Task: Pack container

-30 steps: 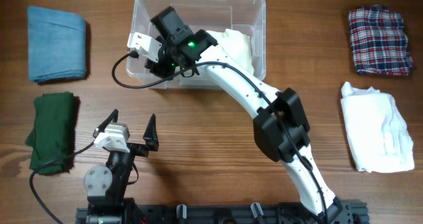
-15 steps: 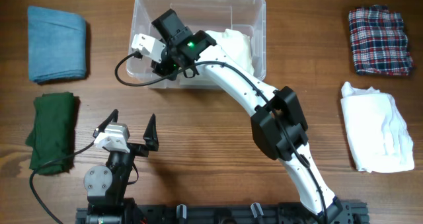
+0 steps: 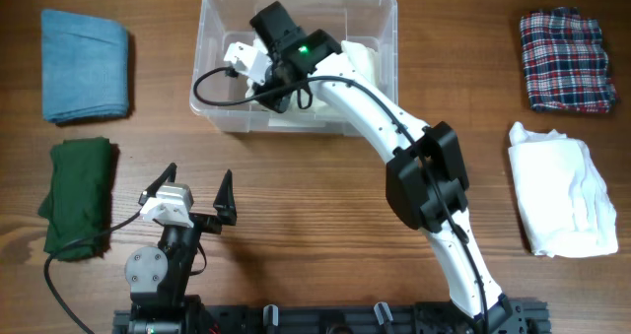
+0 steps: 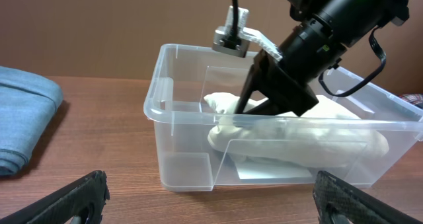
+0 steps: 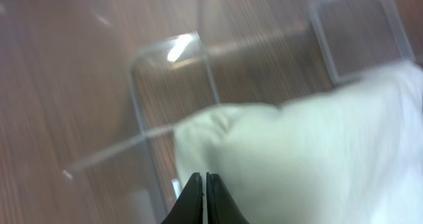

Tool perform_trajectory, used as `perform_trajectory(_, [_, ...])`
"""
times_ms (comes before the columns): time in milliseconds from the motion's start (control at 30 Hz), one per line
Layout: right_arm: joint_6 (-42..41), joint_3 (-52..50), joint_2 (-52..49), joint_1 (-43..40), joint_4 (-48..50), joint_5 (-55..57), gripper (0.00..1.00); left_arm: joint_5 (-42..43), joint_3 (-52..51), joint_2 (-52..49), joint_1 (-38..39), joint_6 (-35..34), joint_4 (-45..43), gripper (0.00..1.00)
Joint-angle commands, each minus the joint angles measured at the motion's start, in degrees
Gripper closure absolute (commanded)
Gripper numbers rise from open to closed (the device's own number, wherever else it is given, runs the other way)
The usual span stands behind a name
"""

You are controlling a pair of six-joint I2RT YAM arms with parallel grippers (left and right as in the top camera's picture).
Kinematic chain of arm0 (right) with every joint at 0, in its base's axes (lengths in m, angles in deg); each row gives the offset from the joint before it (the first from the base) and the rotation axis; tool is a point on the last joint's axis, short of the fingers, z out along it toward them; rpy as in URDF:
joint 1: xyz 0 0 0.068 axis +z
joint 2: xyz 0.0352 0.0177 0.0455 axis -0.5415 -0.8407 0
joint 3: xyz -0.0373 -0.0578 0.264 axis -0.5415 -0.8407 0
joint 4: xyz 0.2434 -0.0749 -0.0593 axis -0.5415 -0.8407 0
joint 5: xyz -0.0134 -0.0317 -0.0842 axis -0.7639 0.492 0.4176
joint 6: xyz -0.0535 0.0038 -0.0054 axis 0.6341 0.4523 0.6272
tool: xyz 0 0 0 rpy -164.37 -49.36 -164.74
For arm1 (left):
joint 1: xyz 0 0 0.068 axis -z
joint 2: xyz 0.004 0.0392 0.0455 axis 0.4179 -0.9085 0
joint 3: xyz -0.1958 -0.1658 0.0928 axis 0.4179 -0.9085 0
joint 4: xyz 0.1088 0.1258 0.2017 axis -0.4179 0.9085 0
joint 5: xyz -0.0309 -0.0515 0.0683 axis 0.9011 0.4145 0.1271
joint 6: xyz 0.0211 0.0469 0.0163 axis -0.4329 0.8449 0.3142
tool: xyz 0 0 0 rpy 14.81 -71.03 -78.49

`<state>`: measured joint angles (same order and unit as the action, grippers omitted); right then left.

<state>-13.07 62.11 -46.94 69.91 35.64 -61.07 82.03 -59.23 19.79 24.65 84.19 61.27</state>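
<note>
The right hand [image 4: 246,109], pinched shut, touches a cream cloth [image 4: 297,135] inside the container [image 3: 212,9]. The left hand [image 3: 194,188] gapes wide. A blue cloth [image 3: 86,65], green cloth [image 3: 79,196], plaid cloth [image 3: 567,60] and white cloth [image 3: 564,188] lie around.

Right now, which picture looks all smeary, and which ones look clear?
Right wrist view: smeary, the cream folded cloth and clear rectangular plastic container soft-edged, a glare spot on the plastic. Overhead view: sharp, evenly lit. Left wrist view: sharp on the container, with pale reflections on its walls.
</note>
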Motion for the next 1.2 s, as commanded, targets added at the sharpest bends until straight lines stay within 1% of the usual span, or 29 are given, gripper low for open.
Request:
perform_trajectory(0, [2.21,-0.68,-1.46,-2.64,-2.51,4.92,0.96,-0.55,-0.37,0.42,0.33,-0.33,0.15,0.0])
perform_trajectory(267, [2.91,-0.66,-0.92,-2.99,-4.72,4.9,0.96,-0.55,-0.37,0.42,0.33,-0.35,0.13,0.0])
perform_trajectory(567, [2.89,-0.68,-0.87,-3.15,-12.85,4.39,0.96,-0.55,-0.37,0.42,0.33,-0.33,0.13,0.0])
perform_trajectory(833, [3.02,-1.38,-0.98,-3.37,-11.98,4.46,0.96,-0.52,-0.37,0.42,0.33,-0.33,0.15,0.0])
perform_trajectory(933, [2.82,0.11,-0.63,-3.37,-11.34,4.44,0.96,-0.55,-0.37,0.42,0.33,-0.35,0.15,0.0])
perform_trajectory(1167, [2.38,8.11,-0.22,-3.37,-13.0,4.68,0.96,-0.52,-0.37,0.42,0.33,-0.33,0.15,0.0])
